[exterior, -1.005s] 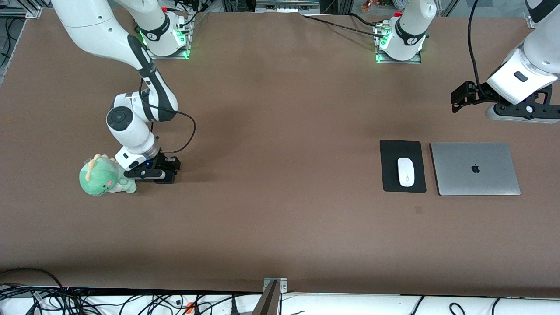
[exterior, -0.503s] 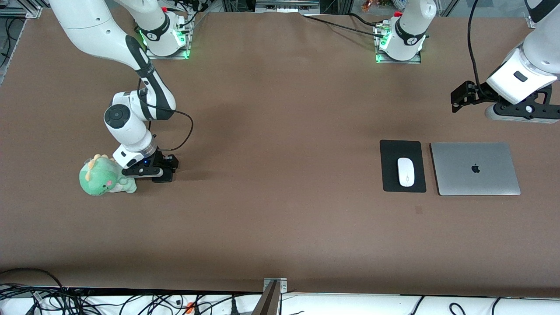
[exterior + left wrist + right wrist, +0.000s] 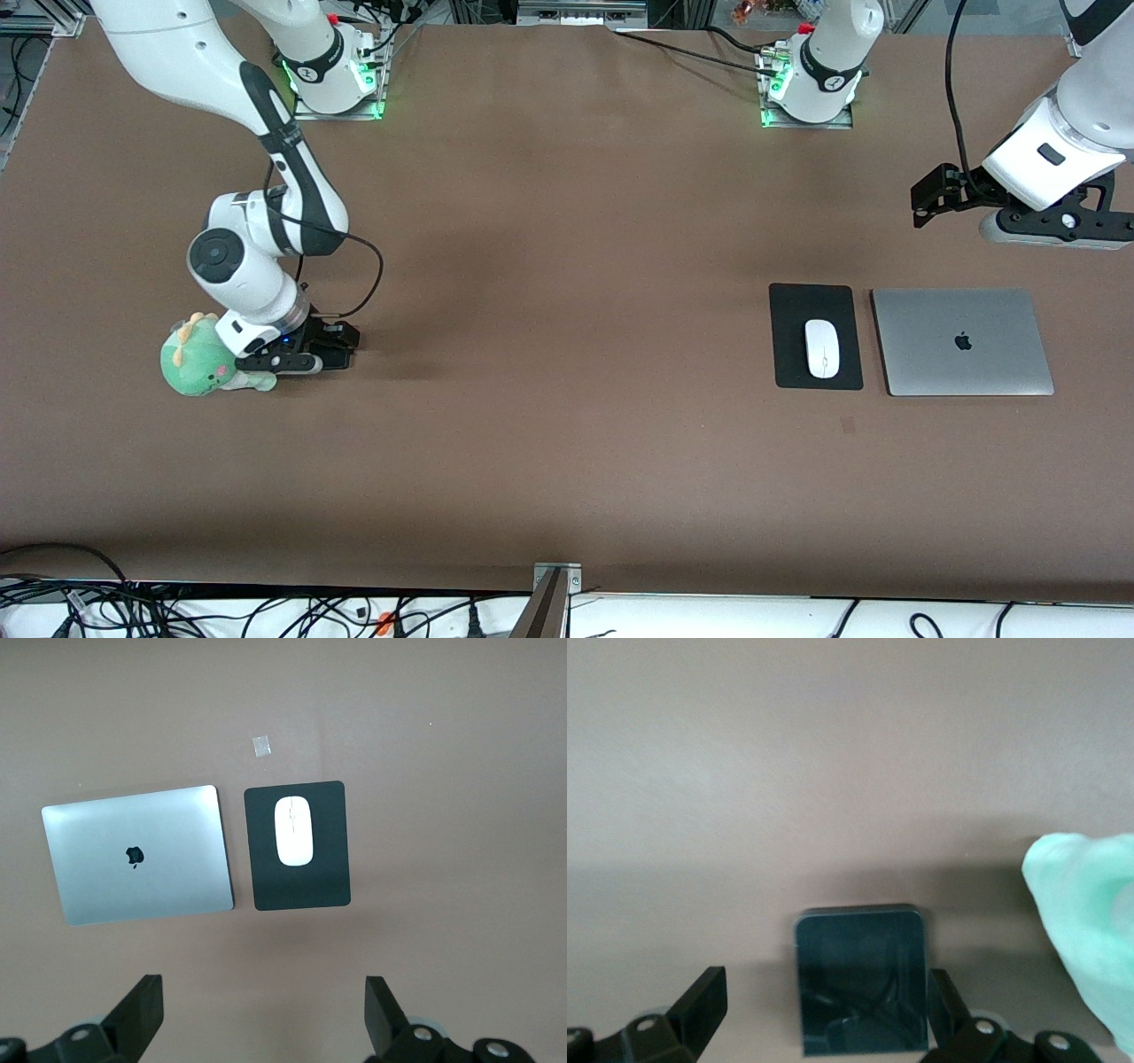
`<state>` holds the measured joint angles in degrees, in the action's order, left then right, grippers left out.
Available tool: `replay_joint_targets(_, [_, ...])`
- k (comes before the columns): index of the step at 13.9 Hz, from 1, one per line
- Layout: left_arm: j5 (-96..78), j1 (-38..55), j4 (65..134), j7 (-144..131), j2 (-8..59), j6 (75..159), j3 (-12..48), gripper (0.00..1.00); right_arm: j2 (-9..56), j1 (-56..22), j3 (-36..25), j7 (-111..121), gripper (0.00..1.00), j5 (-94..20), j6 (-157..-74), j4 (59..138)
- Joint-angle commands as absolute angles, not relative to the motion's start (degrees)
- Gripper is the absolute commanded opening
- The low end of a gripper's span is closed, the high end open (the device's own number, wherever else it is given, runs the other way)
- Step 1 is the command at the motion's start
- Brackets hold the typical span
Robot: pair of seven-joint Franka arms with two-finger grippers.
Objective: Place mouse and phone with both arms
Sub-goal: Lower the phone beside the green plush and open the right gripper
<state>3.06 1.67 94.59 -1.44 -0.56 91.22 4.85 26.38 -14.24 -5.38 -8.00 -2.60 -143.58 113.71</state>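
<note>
The white mouse (image 3: 821, 348) lies on a black mouse pad (image 3: 788, 363) toward the left arm's end of the table; it also shows in the left wrist view (image 3: 294, 830). The black phone (image 3: 862, 979) lies flat on the table between the fingers of my right gripper (image 3: 824, 992). That gripper is open, with a gap on one side of the phone. In the front view the right gripper (image 3: 285, 361) is low at the table beside a green plush and hides the phone. My left gripper (image 3: 263, 997) is open and empty, held high over the table (image 3: 1045, 226).
A green plush dinosaur (image 3: 199, 368) sits right beside the right gripper, toward the right arm's end; it also shows in the right wrist view (image 3: 1090, 912). A closed silver laptop (image 3: 963, 341) lies beside the mouse pad. A small tape square (image 3: 849, 425) lies nearer the camera.
The right arm's wrist has swung toward the plush and the right gripper has shifted slightly that way, staying low. The left arm has barely moved.
</note>
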Motion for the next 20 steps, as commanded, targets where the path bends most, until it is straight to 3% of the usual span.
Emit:
replay_joint_targets(1, [2.02,1.49,94.31,-0.18,-1.23,90.62,4.92,1.00,24.00,-13.71,-4.83,-6.77,1.00,-4.75,-131.18,105.93])
replay_joint_targets(7, [2.02,1.49,94.31,-0.18,-1.23,90.61,5.01,1.00,17.41,-13.71,-7.20,-6.50,1.00,-4.83,-108.50,93.80])
replay_joint_targets(13, [2.02,1.49,94.31,-0.18,-1.23,90.53,5.01,1.00,7.22,-12.23,-7.56,-7.29,1.00,-2.56,-93.71,92.02])
replay_joint_targets(15, [2.02,1.49,94.31,-0.18,-1.23,90.53,5.01,1.00,4.23,-9.07,-4.68,-7.38,1.00,-0.62,-90.98,92.02])
replay_joint_targets(18, [2.20,1.49,94.31,-0.18,-1.23,90.53,5.71,1.00,0.89,0.67,4.54,-7.47,1.00,1.22,-88.86,92.02])
replay_joint_targets(20, [2.46,1.49,94.31,-0.26,-1.23,90.53,6.24,1.00,-0.61,1.85,5.63,-7.30,1.00,1.67,-88.86,92.02])
